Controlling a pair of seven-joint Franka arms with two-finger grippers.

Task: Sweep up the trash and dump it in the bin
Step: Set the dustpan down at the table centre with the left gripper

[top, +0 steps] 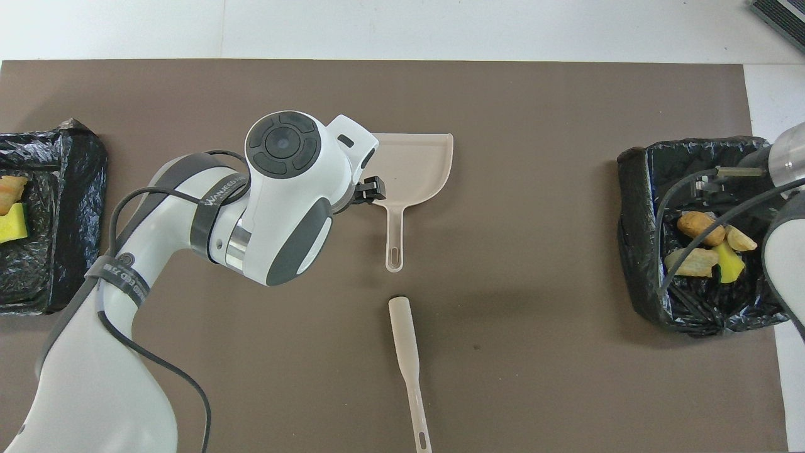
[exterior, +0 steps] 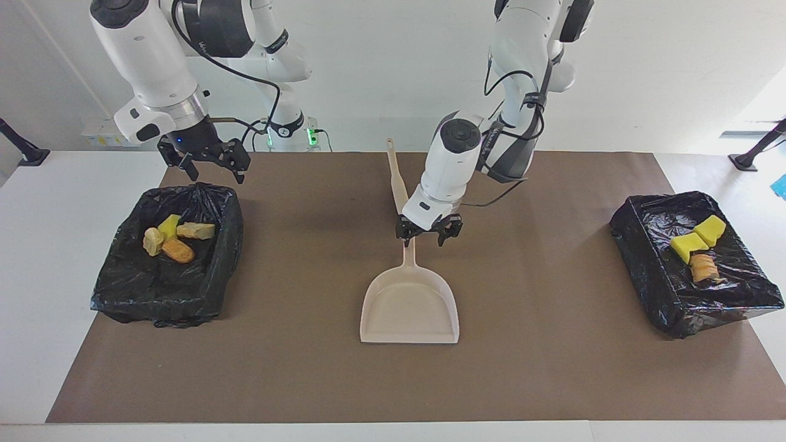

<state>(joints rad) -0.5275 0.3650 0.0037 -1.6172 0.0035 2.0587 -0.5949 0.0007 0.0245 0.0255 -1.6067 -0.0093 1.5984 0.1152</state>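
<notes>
The dustpan [exterior: 410,307] lies flat and empty in the middle of the brown mat [exterior: 307,368] on the bench. The left gripper [exterior: 428,232] moves well above the bench, off to the side of the dustpan's handle, its fingers spread and holding nothing. The flat sweeper tool [exterior: 396,178] lies nearer to the robots than the dustpan, in line with its handle.

The trash [exterior: 175,238] is already inside bags: four lumps lie in the black-lined bin [exterior: 123,288] at the right arm's end of the bench, and three more lumps [exterior: 700,245] sit on the second black bag [exterior: 663,307] at the left arm's end, both well apart from the dustpan. The right gripper [exterior: 206,162] waits over the rim of the first bin, fingers spread and empty.

I judge that the dustpan is just set down. To do this well, the left arm should stay clear of the handle, so a finger does not catch it and turn the dustpan.

On the left arm's cable strap some white letters show, but I cannot read them surely.
</notes>
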